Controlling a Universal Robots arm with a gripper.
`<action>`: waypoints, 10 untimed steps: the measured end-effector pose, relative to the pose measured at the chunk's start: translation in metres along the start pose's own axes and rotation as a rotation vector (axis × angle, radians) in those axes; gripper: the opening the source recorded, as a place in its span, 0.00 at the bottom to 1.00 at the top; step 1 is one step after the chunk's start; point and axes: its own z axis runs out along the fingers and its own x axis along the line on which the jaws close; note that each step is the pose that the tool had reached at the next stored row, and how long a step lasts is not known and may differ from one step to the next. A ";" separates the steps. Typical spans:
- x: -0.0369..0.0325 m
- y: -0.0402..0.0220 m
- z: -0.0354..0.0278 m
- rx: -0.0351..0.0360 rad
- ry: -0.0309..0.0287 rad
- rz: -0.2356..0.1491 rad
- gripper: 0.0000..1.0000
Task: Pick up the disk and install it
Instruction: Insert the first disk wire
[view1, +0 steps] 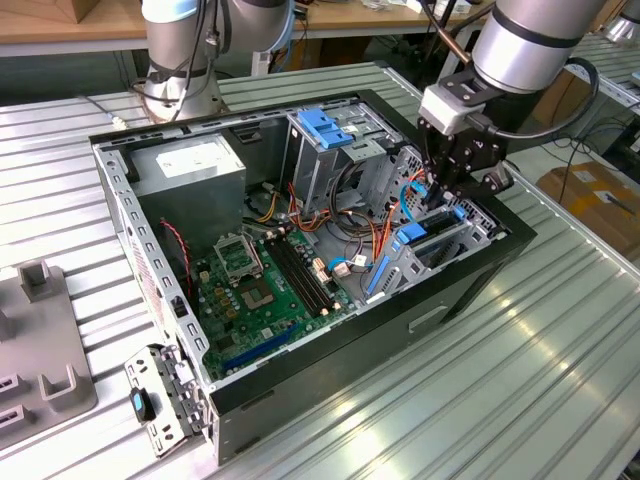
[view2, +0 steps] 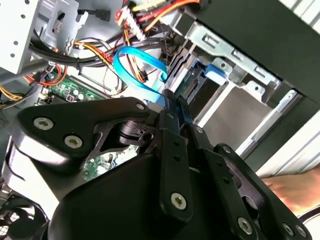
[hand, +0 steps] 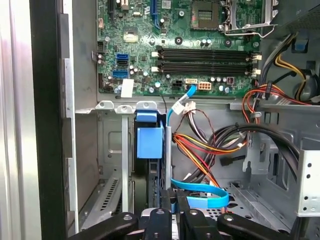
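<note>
Showing an open computer case (view1: 330, 372) lying on its side on a ribbed metal table (view1: 480, 400). Reaching with the gripper (view1: 445, 192) into the drive bay at about 2 o'clock of the case in the exterior view. Holding the fingers (view2: 169, 119) drawn together, side by side, with nothing visibly clamped between them. Locating the disk (view1: 412, 240) on edge in that bay, at about 7 o'clock of the gripper and just beside it, leaving contact undecidable. Presenting the disk (hand: 150, 142) by its light-blue frame in the first wrist view, just beyond the gripper (hand: 172, 202). Looping a blue flat cable (hand: 200, 189) close beside the fingers. Placing the motherboard (view1: 260, 285) at the case's centre, the grey power supply (view1: 190, 165) at 10 o'clock and the blue latch (view1: 325, 125) on the tall cage at 12 o'clock, all well apart from the gripper.
</note>
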 end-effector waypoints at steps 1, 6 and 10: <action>0.0011 0.0008 0.0001 0.0030 0.0000 -0.001 0.16; 0.0083 0.0043 0.0006 0.0190 -0.0002 -0.006 0.16; 0.0096 0.0083 0.0008 0.0238 -0.0002 -0.008 0.16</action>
